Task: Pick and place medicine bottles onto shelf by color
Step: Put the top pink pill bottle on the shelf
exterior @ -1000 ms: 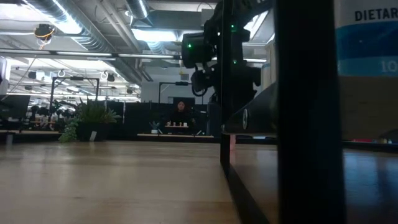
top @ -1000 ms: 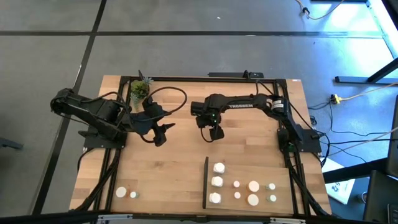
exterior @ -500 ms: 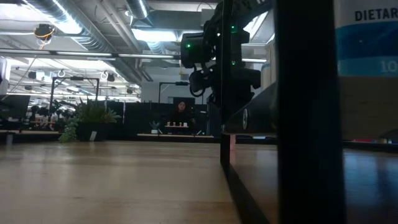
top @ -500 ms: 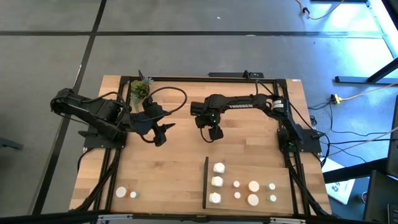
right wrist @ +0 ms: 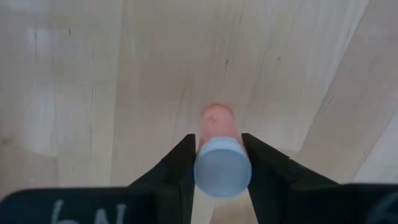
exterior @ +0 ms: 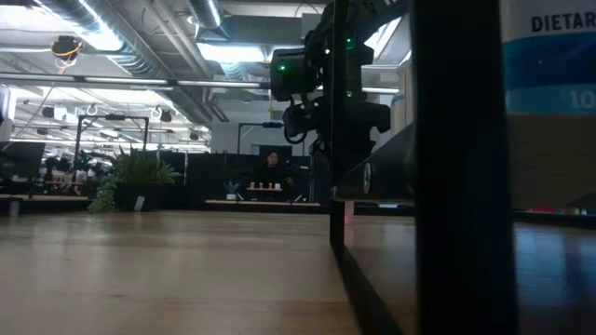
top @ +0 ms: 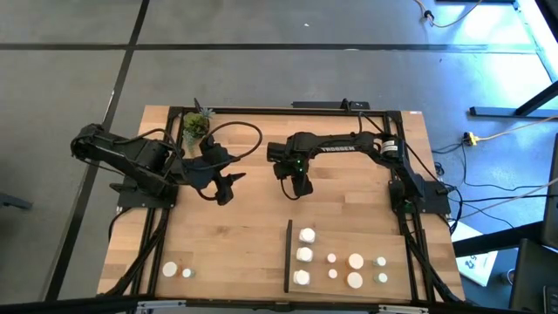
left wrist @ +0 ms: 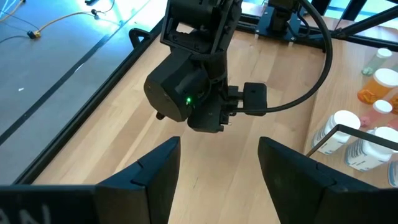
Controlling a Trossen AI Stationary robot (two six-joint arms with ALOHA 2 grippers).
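Since a second ago my right gripper (right wrist: 222, 163) has drawn its two dark fingers (right wrist: 177, 163) in against a small bottle (right wrist: 221, 155), and my arms have hardly moved otherwise. I now hold that bottle, a slim round one with a pinkish body and a pale cap, still standing on the bare light-wood tabletop (top: 235, 235) near its middle. My left gripper (top: 228, 186) hangs over the left half of the tabletop, its fingers apart with nothing between them. On the shelf (top: 344, 231), a flat pale wooden panel with a thin black strip (top: 289, 255) along its left edge, stand nine small round bottles (top: 304, 255): three larger white ones beside the strip, smaller ones further right. Two more bottles (top: 177, 271) stand near the tabletop's front left corner. A small green plant (top: 195, 126) sits at the back.
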